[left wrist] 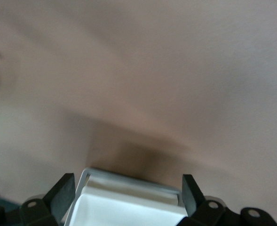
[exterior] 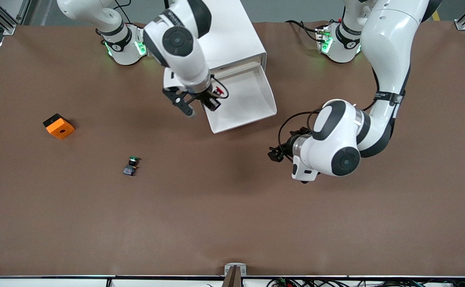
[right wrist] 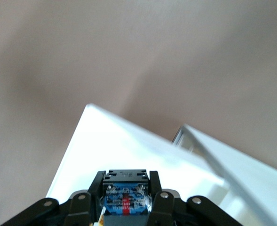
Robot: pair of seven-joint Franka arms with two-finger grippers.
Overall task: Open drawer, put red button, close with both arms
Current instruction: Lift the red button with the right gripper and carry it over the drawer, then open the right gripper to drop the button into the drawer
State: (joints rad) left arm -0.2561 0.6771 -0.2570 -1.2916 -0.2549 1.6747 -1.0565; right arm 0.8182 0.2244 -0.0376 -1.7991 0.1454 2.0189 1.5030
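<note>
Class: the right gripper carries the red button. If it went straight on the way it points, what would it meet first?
Probably the white tray of the open drawer; the right gripper, shut on the red button, points at it.

Glossy white arms [exterior: 387, 52], matt brown table [exterior: 232, 223]

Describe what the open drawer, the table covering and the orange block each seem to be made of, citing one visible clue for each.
Drawer: probably smooth white plastic or painted sheet; thin walls, even sheen.
Table covering: looks like matte brown paper or felt-like mat; no glare, faint creases.
Orange block: likely moulded or printed plastic; uniform bright colour, crisp edges, a round hole on top, a black side.
</note>
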